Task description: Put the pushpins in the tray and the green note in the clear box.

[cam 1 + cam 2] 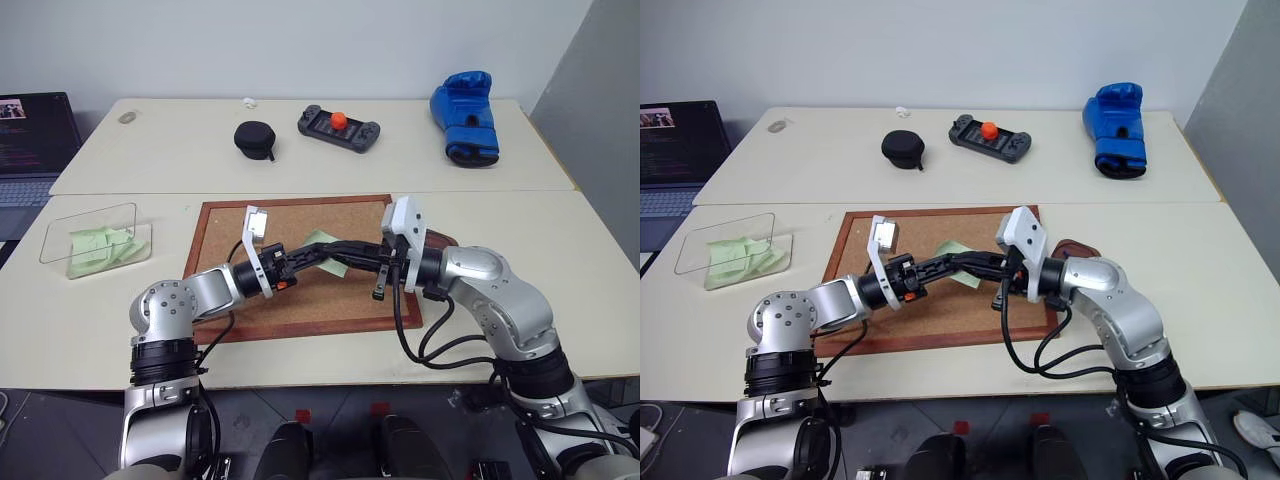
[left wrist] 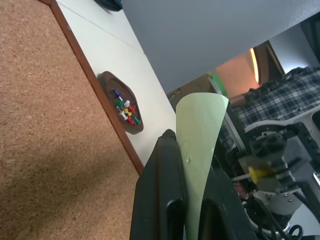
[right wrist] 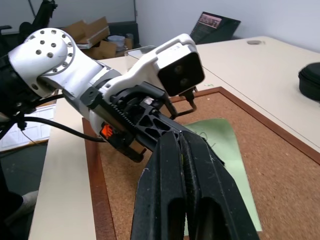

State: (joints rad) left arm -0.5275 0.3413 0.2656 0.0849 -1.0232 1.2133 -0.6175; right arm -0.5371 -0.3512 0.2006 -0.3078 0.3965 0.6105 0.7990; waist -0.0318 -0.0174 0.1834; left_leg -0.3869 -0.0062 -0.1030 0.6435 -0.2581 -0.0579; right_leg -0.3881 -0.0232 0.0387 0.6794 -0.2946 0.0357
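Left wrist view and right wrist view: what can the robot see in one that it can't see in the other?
In the left wrist view there is the tray beside the cork board, with the pushpins lying in it, and the left gripper shut on the green note.

In the right wrist view there is the shut right gripper, the camera on the left wrist and a laptop on the far table.

Both show the green note and the cork board under it.

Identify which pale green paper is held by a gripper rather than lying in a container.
The green note, pinched flat in the left gripper over the cork board; the others lie crumpled inside the clear box.
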